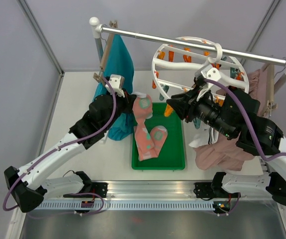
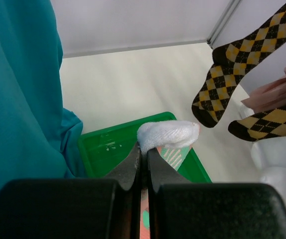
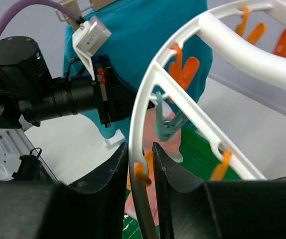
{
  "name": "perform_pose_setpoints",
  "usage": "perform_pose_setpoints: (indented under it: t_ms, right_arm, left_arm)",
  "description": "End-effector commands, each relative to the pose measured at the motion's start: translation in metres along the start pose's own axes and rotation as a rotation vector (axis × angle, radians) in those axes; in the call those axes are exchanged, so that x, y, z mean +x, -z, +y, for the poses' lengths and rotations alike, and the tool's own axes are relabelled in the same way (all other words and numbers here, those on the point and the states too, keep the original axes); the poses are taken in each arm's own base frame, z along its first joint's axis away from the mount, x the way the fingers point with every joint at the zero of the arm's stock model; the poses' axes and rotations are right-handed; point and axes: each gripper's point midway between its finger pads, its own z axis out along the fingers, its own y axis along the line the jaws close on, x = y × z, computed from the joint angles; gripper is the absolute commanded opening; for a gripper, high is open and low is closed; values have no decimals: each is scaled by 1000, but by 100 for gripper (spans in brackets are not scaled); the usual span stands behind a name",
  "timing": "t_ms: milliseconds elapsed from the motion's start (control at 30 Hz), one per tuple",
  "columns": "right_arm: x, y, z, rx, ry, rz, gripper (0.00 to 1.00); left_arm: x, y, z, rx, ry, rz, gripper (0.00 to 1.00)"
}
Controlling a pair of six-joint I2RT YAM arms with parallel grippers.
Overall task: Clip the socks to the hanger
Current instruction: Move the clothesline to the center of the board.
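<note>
My left gripper (image 2: 144, 149) is shut on a pink sock (image 2: 168, 134) with a white toe and mint patches. It holds the sock up over the green tray (image 1: 175, 149), where it hangs (image 1: 142, 107). A second pink sock (image 1: 154, 142) lies in the tray. The round white hanger (image 1: 198, 62) hangs from the rail by its hook. My right gripper (image 3: 140, 149) is opening around its lower left rim (image 3: 139, 124), beside an orange clip (image 3: 141, 173). In the top view this gripper (image 1: 174, 105) is at the ring's lower edge. Two argyle socks (image 2: 227, 74) hang at the right.
A teal garment (image 1: 115, 69) hangs at the rail's left end, close behind my left gripper. A dusty-pink skirt (image 1: 222, 149) hangs at the right under my right arm, with white cloth (image 1: 203, 135) beside it. A teal clip (image 3: 165, 124) dangles inside the ring.
</note>
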Motion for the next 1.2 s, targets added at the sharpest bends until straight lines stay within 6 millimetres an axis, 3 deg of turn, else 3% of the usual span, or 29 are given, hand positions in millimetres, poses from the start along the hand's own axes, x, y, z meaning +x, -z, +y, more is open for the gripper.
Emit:
perform_pose_setpoints:
  t_ms: [0,67,233,400,567,833,1000,1167]
  right_arm:
    - [0,14,-18,96,-46,-8,36]
    - [-4,19,-19,95,-61,-26,46]
    - [-14,27,-18,75,-96,-89,58]
    - [-30,40,4,-64,-147,-158,59]
    - [-40,76,25,-229,-199,-206,60]
    - [-1,104,16,-232,-265,-169,59]
    - [40,92,3,-151,-284,-96,56]
    - [51,85,-21,-11,-290,-109,53]
  left_arm:
    - [-14,8,-8,36,66,-46,2]
    - [-14,10,-8,43,69,-48,2]
    - [-12,10,-13,75,73,-47,2]
    - [-12,12,-20,112,81,-46,2]
    - [-12,12,-21,122,83,-51,2]
    - [-12,12,-28,159,80,-47,2]
    - [-9,13,-28,160,77,-41,2]
    - [-9,13,-28,164,76,-43,2]
